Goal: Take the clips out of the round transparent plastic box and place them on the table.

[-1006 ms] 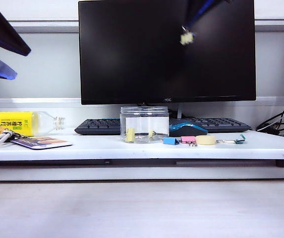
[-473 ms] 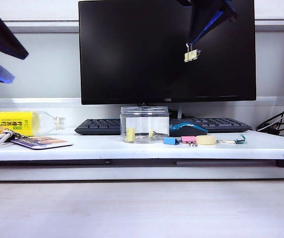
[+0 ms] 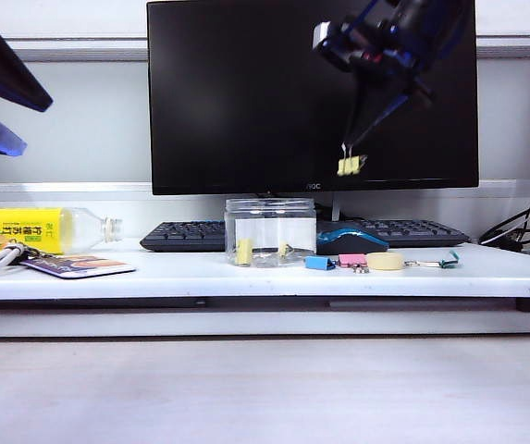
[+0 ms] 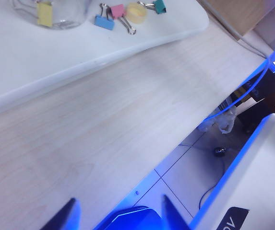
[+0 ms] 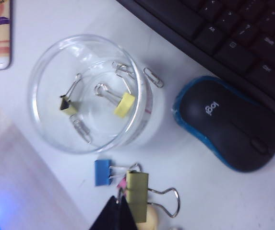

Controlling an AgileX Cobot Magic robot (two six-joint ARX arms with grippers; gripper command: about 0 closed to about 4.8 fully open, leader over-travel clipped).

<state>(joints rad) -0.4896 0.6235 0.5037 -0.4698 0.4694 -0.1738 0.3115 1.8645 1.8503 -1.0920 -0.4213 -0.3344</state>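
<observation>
R gripper (image 3: 349, 148) up in the air in front of the monitor (image 3: 246, 92), above and a bit right of the round transparent plastic box (image 3: 269, 231). Fingers pinched shut on the wire handle of one pale-yellow binder clip (image 3: 348, 166); clip dangles below the tips. In R wrist view the same held clip (image 5: 137, 189) hangs over the table (image 5: 55, 33), near the blue clip (image 5: 102, 172) and beside the box rim. Grip is on the thin handle only, so the clip body can swing.

L gripper (image 4: 120, 211) parked off to the far left, out over the wood-grain surface (image 4: 103, 124), fingers part open, holding nothing.

Box sits on the white table in front of the keyboard (image 3: 181, 236), just beside the blue/black mouse (image 5: 228, 124). Still inside: 2 yellow clips (image 5: 124, 104) plus a few plain wire paper clips. So task part done, more trips needed, I'd judge.

Risks:
- clip slips or swings off the handle pinch during descent → drops from height, bounces off table edge or back into box.
- drop spot crowded: blue clip, pink clip (image 3: 351, 261), tape roll (image 3: 384, 261), teal clip (image 3: 448, 260) close by; release there may knock or mix w/ them.
- mouse close to box; arm coming low could nudge it or the light box.
</observation>
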